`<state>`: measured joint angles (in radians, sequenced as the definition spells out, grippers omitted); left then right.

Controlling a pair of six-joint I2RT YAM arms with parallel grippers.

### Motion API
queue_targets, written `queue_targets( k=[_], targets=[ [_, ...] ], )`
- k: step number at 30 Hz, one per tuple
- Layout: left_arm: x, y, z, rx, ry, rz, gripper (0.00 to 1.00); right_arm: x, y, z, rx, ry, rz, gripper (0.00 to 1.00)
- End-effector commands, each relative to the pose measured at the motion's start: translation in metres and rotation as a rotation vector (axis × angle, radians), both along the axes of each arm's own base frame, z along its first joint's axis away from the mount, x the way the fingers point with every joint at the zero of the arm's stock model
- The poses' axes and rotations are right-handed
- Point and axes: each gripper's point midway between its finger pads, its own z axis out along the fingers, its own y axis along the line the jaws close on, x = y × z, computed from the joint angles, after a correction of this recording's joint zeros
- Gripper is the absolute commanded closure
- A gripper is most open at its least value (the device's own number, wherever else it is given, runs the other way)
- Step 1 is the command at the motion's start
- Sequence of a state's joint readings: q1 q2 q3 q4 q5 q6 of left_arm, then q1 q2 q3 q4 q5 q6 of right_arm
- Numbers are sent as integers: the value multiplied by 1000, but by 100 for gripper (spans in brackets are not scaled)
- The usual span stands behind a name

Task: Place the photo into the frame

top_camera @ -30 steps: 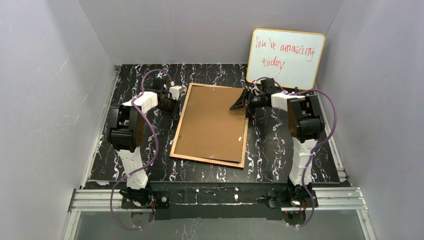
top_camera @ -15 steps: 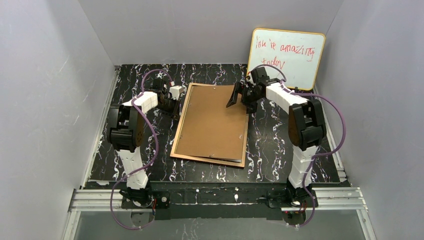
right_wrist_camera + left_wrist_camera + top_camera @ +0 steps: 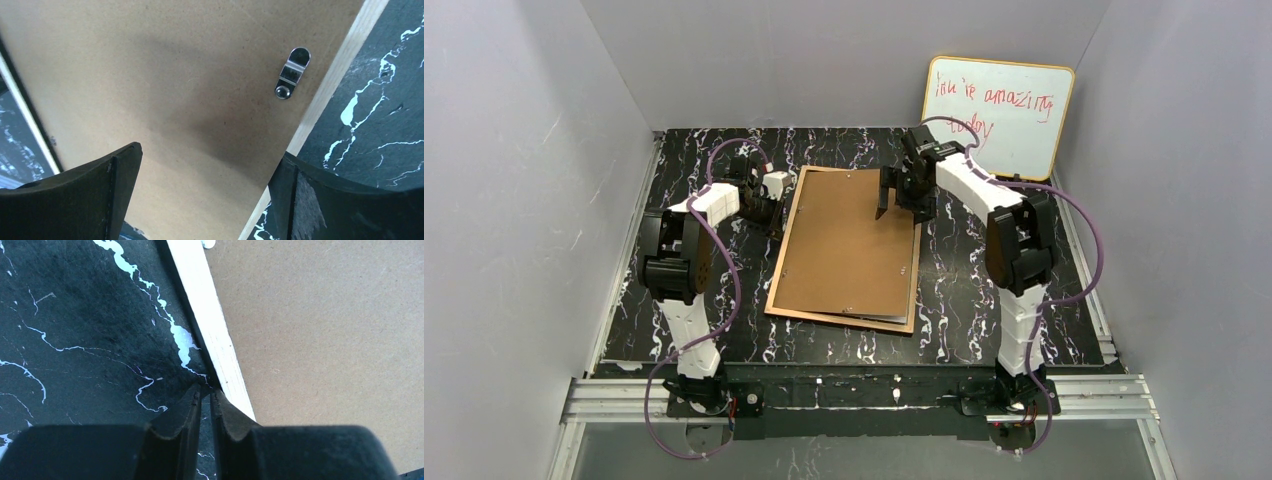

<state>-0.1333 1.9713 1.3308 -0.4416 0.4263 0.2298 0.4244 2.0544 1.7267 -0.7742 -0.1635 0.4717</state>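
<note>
Tan wood and brown hardboard, centre of table: the frame [image 3: 824, 316] lies flat, back side up, its long sides running roughly 12 to 6 o'clock with the near end swung slightly toward 7. A brown hardboard backing panel [image 3: 849, 245] covers its opening; at the 5 o'clock corner the panel sits a little askew, with a dark strip showing along its edge.

Table [image 3: 964, 300]: black surface with white marbling, enclosed by plain grey walls.

Left claw [image 3: 205, 390]: at 9 o'clock of the frame, toward its far end. Fingers are pressed almost together, only a hairline slit between them, with nothing visible in it. The tips meet the outer edge of the frame's pale wooden rail at table level.

Right claw [image 3: 901, 198]: above the frame's 1 o'clock corner, fingers spread wide and holding nothing. In the right wrist view the bare backing panel fills the space between the two fingers, and the right finger touches its edge.

Metal clip [image 3: 292, 72]: small, silver, one end fixed by a rivet, lying on the backing panel just inside the pale rail, at 2 o'clock in the right wrist view.

Whiteboard [image 3: 996, 115]: orange-edged, red handwriting, leaning against the back wall at 1 o'clock of the table, just beyond the right arm.

Purple cables: one looped along each arm.
</note>
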Motion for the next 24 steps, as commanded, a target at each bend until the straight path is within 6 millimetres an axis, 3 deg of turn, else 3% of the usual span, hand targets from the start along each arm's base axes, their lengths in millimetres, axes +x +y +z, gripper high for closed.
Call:
queue_targets(
  k=[1,7,13,17,21,24],
  targets=[
    [-30,2,-15,35,102,-27,88,2,-3,-3,-101,0,42,1],
    [-31,2,-16,35,105,-29,88,-7,-14,-4,-221,5,60,1],
    [-33,3,-16,30,112,-26,89,1,-15,17,-281,-45,51,1],
    [-33,4,-12,30,108,-27,89,0,-18,20,-328,-31,64,1],
    [-31,5,-5,25,101,-28,89,4,-19,44,-311,-109,39,1],
    [-33,3,2,7,106,-38,88,10,2,73,-151,-225,59,1]
  ],
)
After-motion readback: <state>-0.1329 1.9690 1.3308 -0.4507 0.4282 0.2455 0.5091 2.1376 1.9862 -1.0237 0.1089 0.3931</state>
